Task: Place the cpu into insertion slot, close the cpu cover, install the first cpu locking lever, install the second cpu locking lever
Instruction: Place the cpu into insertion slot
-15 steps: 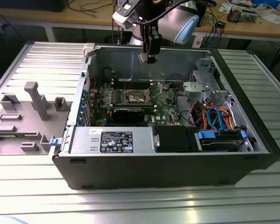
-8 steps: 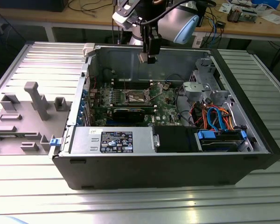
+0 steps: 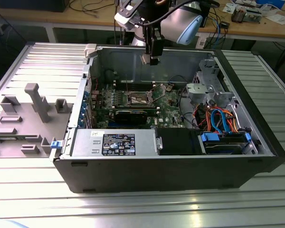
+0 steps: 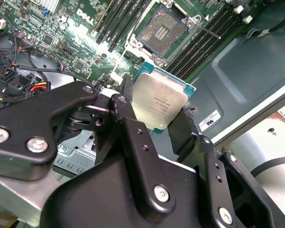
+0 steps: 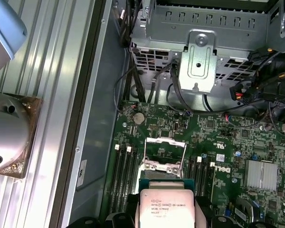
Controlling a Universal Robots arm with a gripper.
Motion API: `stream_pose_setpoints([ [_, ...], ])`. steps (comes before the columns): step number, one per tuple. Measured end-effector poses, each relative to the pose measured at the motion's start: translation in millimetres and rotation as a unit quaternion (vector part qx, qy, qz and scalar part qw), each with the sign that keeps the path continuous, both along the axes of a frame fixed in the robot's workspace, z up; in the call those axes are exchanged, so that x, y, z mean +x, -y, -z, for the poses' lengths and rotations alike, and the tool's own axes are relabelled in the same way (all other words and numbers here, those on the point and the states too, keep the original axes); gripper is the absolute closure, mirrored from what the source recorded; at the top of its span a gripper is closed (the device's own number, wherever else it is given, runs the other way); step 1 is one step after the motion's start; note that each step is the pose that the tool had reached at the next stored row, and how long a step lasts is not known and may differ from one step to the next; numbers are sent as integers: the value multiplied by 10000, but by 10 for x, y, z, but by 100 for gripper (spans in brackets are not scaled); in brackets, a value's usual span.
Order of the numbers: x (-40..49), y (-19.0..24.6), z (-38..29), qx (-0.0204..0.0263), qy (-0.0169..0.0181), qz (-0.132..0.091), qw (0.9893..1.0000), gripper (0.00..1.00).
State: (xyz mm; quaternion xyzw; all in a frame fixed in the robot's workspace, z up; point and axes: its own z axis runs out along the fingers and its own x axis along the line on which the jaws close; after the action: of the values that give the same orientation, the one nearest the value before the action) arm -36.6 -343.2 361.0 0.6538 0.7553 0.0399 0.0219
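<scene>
My gripper [image 3: 153,56] hangs above the open computer case, over the motherboard, and is shut on the cpu [image 4: 159,104]. The cpu is a silver-topped square chip with a green edge, held by its sides between the black fingers [image 4: 128,124]. It also appears in the first wrist view [image 5: 165,209]. Below it on the green motherboard, the insertion slot [image 4: 162,29] lies open, with its dark pin field bare inside a silver frame [image 3: 138,99]. The cpu cover [image 5: 165,139] stands raised beside the slot. The chip is well above the board and touches nothing else.
Black memory slots [image 4: 206,40] flank the socket. A long black card [image 3: 130,114] lies in front of it. A metal drive cage [image 5: 199,52] and bundled cables [image 3: 218,118] fill the exterior view's right side of the case. Grey fixtures [image 3: 33,102] stand outside the case, on the exterior view's left.
</scene>
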Motion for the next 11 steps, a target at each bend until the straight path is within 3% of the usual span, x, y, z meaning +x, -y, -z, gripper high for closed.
stream_pose_setpoints([
  [11, 0, 0, 4, 1, 0, 114, 9999, 46],
])
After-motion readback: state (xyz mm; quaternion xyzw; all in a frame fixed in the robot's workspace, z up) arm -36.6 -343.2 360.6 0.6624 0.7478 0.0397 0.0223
